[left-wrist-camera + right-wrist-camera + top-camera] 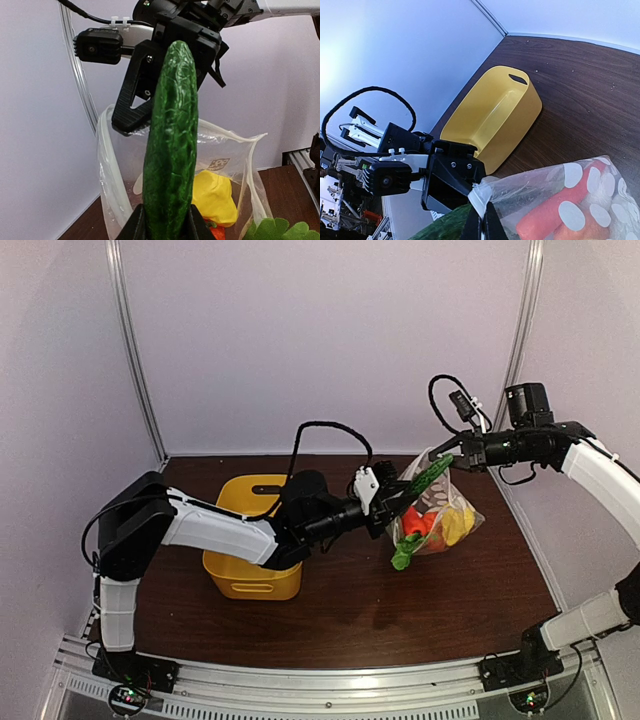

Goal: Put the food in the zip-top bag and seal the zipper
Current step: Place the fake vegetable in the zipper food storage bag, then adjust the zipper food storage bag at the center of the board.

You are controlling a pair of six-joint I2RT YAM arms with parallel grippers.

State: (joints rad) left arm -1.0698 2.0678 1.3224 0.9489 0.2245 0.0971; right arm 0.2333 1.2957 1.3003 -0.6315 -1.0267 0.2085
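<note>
My left gripper (392, 502) is shut on the long green cucumber (424, 478), which also shows in the left wrist view (171, 150), its tip up by the bag's mouth. My right gripper (448, 452) is shut on the top edge of the polka-dot zip-top bag (440, 512) and holds it hanging open. In the right wrist view the pinched rim with the zipper strip (481, 196) sits between my fingers. Inside the bag lie a yellow piece (216, 196), a red-orange carrot (555, 212) and a green leafy piece (402, 556).
The yellow tub (250, 540) stands on the dark wooden table (400, 610) left of the bag, under my left arm; its inside looks empty in the right wrist view (492, 117). White walls close the back and sides.
</note>
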